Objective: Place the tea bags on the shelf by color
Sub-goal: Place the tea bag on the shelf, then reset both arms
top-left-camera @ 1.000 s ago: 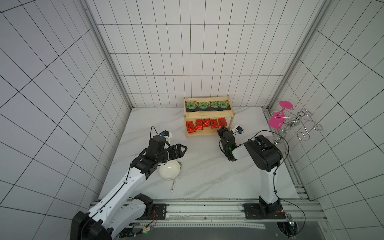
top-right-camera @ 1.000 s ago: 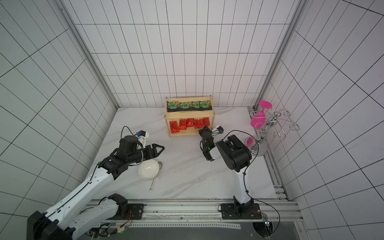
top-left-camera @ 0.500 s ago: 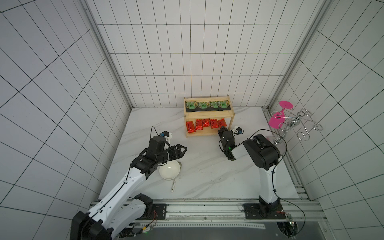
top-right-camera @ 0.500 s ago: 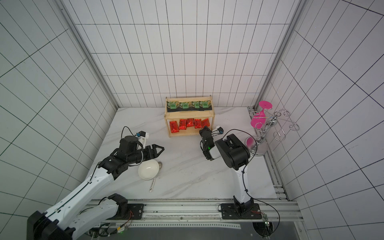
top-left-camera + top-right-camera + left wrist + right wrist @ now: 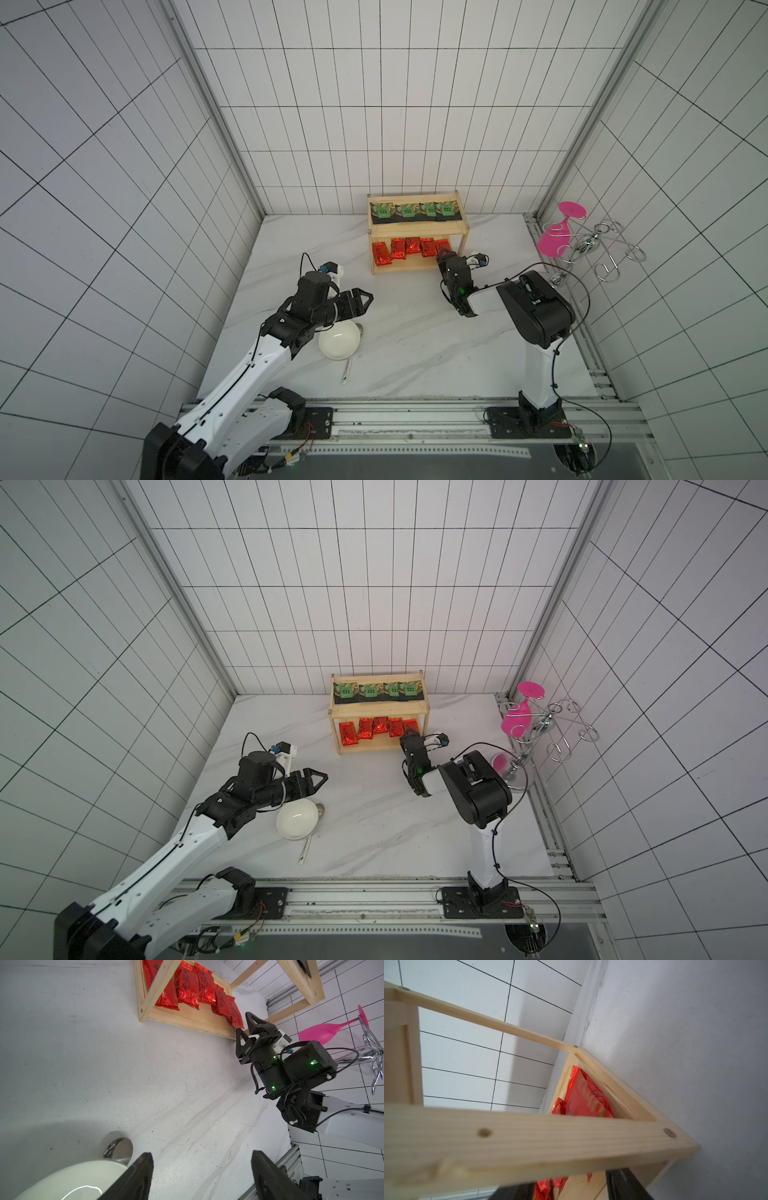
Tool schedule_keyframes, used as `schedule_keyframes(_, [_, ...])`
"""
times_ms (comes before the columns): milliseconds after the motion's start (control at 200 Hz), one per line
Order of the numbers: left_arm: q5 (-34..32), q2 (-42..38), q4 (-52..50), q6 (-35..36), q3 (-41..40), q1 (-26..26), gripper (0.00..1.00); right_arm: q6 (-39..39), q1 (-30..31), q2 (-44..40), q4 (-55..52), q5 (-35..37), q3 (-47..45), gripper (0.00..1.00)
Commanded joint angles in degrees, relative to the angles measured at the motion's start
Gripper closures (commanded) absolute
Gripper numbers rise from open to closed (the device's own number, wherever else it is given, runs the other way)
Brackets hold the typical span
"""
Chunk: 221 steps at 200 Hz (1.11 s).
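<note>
Standing released at the shelf (image 5: 407, 270) front rim, right pincer (image 5: 444, 254); left pincer (image 5: 201, 1153) spread over open tabletop (image 5: 415, 324).

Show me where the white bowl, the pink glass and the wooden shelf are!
white bowl (image 5: 338, 343): in a top view, on its bare inside.
pink glass (image 5: 550, 246): in a top view, on its cup part.
wooden shelf (image 5: 417, 228): in a top view, on the front rim of its upper board.

Your top views sit high at the front and look steeply down on the whole table (image 5: 415, 345). Left wrist is low, facing the shelf (image 5: 187, 1022) from well apart. Right wrist is tight against it. All four views share the shelf.
</note>
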Motion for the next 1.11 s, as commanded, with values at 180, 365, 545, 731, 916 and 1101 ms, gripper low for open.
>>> schedule_keyframes(180, [-1.4,-0.5,0.4,0.4,2.1,1.7,0.22,3.1,1.9,-8.6,-18.1,-4.9,0.2,0.35])
schedule_keyframes(365, [-10.0,-4.2,-2.6,4.0,5.9,2.5,0.2,-15.0,11.8,-28.5,-28.5,-1.2,-7.6,0.33])
schedule_keyframes(545, [-31.6,-9.5,12.4,12.5,0.5,2.5,0.02,-47.2,13.3,-49.6,-33.2,1.0,-18.2,0.21])
schedule_keyframes(731, [-43.8,-9.1,34.5,33.6,-13.0,7.9,0.01,-77.9,5.1,-70.3,-31.1,12.2,-30.5,0.16])
schedule_keyframes(916, [-35.0,0.6,42.2,35.7,-17.0,13.9,0.02,-82.9,-12.8,-76.4,-28.6,2.9,-38.3,0.15])
schedule_keyframes(1101, [-25.3,9.1,50.0,36.0,-19.1,20.5,0.01,-75.6,-26.0,-59.7,-10.7,-8.4,-42.4,0.17])
